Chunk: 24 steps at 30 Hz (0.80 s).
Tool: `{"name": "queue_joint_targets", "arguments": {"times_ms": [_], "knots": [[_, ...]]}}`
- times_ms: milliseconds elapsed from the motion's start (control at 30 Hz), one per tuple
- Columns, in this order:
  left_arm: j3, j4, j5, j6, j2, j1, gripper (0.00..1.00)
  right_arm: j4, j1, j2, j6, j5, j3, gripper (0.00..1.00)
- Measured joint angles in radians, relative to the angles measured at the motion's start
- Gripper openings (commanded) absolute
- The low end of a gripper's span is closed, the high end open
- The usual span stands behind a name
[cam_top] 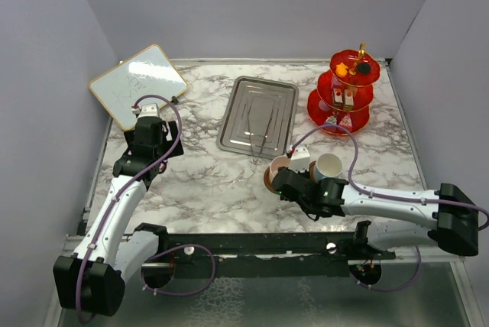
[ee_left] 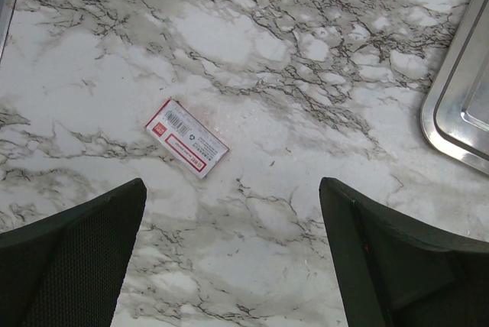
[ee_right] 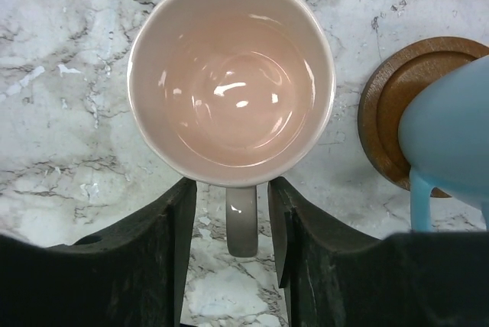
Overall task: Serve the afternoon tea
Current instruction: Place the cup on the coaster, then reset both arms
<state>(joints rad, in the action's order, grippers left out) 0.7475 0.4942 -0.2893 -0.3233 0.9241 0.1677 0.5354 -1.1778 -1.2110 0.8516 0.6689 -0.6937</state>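
Note:
The pink cup [ee_right: 231, 75] stands upright and empty, its handle [ee_right: 242, 220] pointing to the front between my right gripper's [ee_right: 229, 193] fingers. A gap shows on each side of the handle, so the gripper is open. In the top view the pink cup [cam_top: 278, 165] sits over a brown saucer [cam_top: 268, 179], with the right gripper [cam_top: 289, 182] just in front of it. The blue cup [ee_right: 451, 132] rests on a second saucer [ee_right: 386, 113] to the right. The red three-tier stand [cam_top: 341, 117] holds cake pieces [cam_top: 342, 96] at the back right. My left gripper [ee_left: 229, 250] hangs open over bare marble.
A steel tray [cam_top: 257, 115] with tongs [cam_top: 260, 134] lies at the centre back; its corner [ee_left: 458, 105] shows in the left wrist view. A whiteboard [cam_top: 137, 85] leans at the back left. A small red-and-white label [ee_left: 187, 138] lies on the marble.

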Motion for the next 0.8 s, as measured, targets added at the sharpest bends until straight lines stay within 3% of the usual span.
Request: {"name": "queue_joint_targets", "arguments": {"times_ms": [533,800], "knots": [[0.000,0.000,0.001,0.000,0.012,0.000,0.99,0.044,0.001,0.108,-0.077,-0.043,-0.080,0.44],[0.000,-0.011,0.004,-0.009,0.012,0.000,0.99,0.047,0.011,0.201,-0.218,0.007,-0.167,0.49]]}}
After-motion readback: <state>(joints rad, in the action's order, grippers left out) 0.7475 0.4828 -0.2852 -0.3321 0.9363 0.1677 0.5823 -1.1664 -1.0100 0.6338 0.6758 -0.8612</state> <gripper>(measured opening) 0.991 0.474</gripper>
